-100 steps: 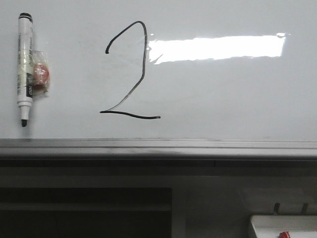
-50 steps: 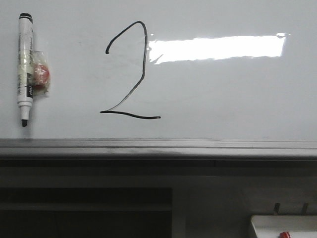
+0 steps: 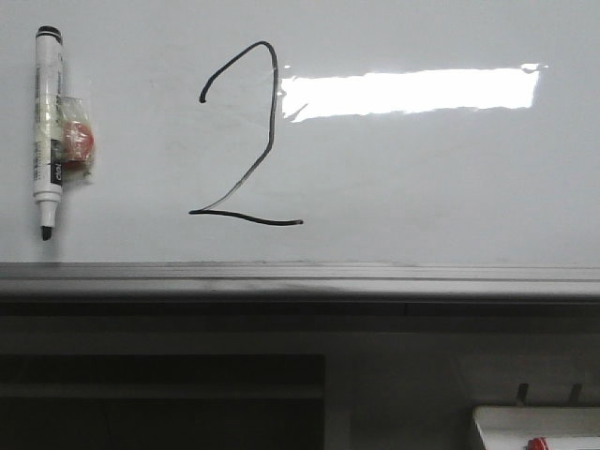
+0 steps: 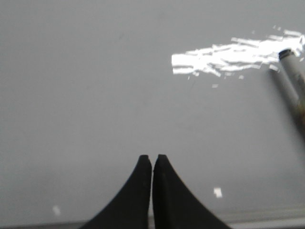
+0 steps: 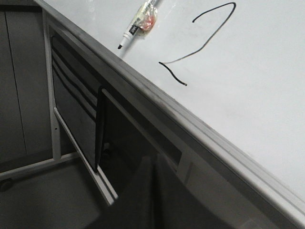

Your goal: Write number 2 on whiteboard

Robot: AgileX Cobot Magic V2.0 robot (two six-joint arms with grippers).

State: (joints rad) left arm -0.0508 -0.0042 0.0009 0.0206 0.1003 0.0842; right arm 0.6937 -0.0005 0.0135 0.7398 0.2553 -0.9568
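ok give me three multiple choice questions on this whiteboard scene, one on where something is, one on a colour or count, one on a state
1. Where is the marker relative to the number 2 in the front view?
A. to its left
B. to its right
C. directly below it

2. What colour is the drawn digit?
A. red
B. black
C. blue

3. How do the left gripper's fingertips stand?
A. spread wide apart
B. clamped on the marker
C. closed together, holding nothing

Answers:
1. A, the marker sits near the left edge of the whiteboard, with the digit further right.
2. B, the strokes are thin black lines on the white surface.
3. C, the left wrist view shows the two dark tips almost touching with nothing between them, and the marker lies apart on the board.
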